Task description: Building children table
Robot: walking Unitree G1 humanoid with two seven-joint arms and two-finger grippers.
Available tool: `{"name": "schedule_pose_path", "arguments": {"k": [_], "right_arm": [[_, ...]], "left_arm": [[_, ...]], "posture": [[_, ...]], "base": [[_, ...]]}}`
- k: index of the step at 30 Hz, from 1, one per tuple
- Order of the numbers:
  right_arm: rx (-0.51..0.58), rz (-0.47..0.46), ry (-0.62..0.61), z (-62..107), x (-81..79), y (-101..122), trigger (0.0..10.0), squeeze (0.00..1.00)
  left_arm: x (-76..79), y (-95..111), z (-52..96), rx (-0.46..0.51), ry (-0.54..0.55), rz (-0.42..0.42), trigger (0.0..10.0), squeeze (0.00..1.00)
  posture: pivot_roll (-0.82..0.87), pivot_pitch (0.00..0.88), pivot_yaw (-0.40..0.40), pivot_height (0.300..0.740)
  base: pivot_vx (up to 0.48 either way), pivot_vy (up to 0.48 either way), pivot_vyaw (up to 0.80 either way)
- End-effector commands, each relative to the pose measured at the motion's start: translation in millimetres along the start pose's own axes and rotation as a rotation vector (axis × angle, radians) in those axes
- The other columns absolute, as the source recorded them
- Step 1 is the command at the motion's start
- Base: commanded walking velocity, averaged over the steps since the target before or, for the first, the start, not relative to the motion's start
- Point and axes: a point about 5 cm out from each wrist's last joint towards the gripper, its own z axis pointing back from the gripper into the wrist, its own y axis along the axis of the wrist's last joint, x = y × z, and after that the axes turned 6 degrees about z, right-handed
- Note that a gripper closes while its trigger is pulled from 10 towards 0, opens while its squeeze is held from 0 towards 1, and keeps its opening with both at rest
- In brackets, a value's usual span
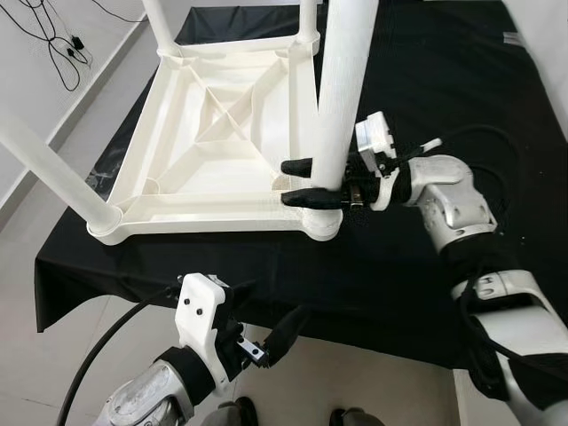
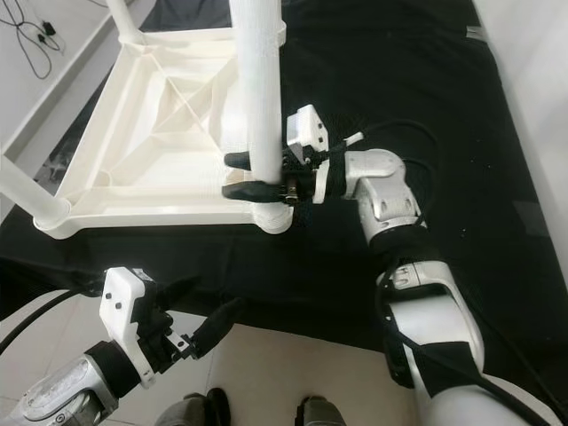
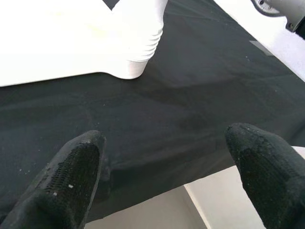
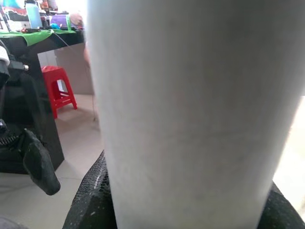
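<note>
While you read the head views, note that the right gripper [image 1: 304, 182] has its two black fingers closed around the near-right table leg [image 1: 344, 89], one finger on each side of the white tube, low on the leg just above its socket. From the right wrist view you see that same leg [image 4: 190, 109] close against the camera, with a black fingertip [image 4: 93, 200] pressed to its side. That leg stands upright in the near-right corner socket [image 1: 321, 222] of the upturned white tabletop [image 1: 222, 133], which lies with its ribbed underside up on a black cloth [image 1: 426, 71]. You can see a second leg [image 1: 53, 173] standing in the near-left corner, and two more legs at the far corners. Your left gripper [image 1: 271, 342] hangs below the near edge of the cloth, over pale floor [image 1: 53, 355], well apart from the tabletop; its fingers [image 3: 71, 181] are spread wide and hold nothing. Through the left wrist view the cloth and the socketed base of a leg [image 3: 138, 43] lie ahead of the fingers. A red stool [image 4: 59, 90] stands in the background of the right wrist view.
</note>
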Motion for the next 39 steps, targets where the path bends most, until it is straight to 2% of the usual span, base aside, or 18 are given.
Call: {"name": "schedule_pose_path", "arguments": {"k": [1, 10, 14, 21, 31, 39], "right_arm": [[-0.069, -0.083, 0.037, -4.6, -10.0, -21.9, 10.0, 0.00], [-0.084, -0.090, 0.025, -6.1, -3.2, -20.8, 10.0, 0.00], [-0.055, -0.118, -0.018, 0.8, 4.3, -17.2, 10.0, 0.00], [-0.046, -0.141, -0.005, 6.5, 3.8, -18.3, 10.0, 0.00], [-0.066, -0.134, 0.002, 8.3, 6.9, -18.7, 10.0, 0.00], [-0.087, -0.108, -0.040, 8.7, 11.0, -17.8, 10.0, 0.00]], "left_arm": [[2.2, -0.7, 2.0, -0.008, 0.001, 0.008, 10.0, 0.00], [4.1, -0.9, 1.1, -0.004, 0.002, 0.011, 10.0, 0.00], [4.7, -0.7, 0.8, 0.000, 0.004, 0.012, 10.0, 0.00], [5.1, -0.4, 1.8, 0.000, 0.005, 0.013, 10.0, 0.00], [5.3, -0.4, 2.5, -0.002, 0.004, 0.014, 10.0, 0.00], [5.1, -0.1, 2.4, -0.002, 0.008, 0.012, 10.0, 0.00]], "posture": [[0.05, 0.306, 0.040, 0.740], [0.05, 0.306, 0.028, 0.740], [0.05, 0.306, 0.024, 0.740], [0.05, 0.310, 0.029, 0.740], [0.06, 0.310, 0.028, 0.740], [0.06, 0.309, 0.030, 0.740]], "base": [[0.000, 0.000, 0.00], [0.000, 0.000, 0.00], [0.000, 0.000, 0.00], [0.000, 0.000, 0.00], [0.000, 0.000, 0.00], [0.000, 0.000, 0.00]]}}
